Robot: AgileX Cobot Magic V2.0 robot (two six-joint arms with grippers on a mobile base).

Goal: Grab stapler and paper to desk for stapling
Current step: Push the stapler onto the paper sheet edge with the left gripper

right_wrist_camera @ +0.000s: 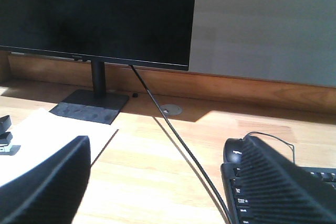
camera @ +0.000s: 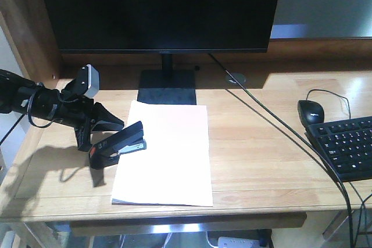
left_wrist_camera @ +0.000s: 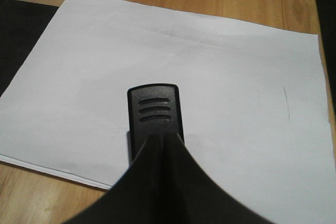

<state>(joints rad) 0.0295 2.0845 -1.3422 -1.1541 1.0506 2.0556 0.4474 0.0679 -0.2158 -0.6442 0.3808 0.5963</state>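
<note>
Closest to the front camera, a white sheet of paper lies flat on the light-wood desk, its far edge just in front of the monitor stand. At its left edge sits the black stapler, nose tilted up and overlapping the sheet, orange-red patch at its rear. The left gripper reaches in from the left with its fingers pressed together just above the stapler; the left wrist view shows the stapler's ribbed nose over the paper. The right gripper hangs spread wide and empty above the desk, near the keyboard and mouse. Both task items appear to be on the desk already, so the step in hand looks like positioning the stapler for stapling. Next would probably come seating the paper's edge in the stapler's mouth and pressing down. No containers are visible.
</note>
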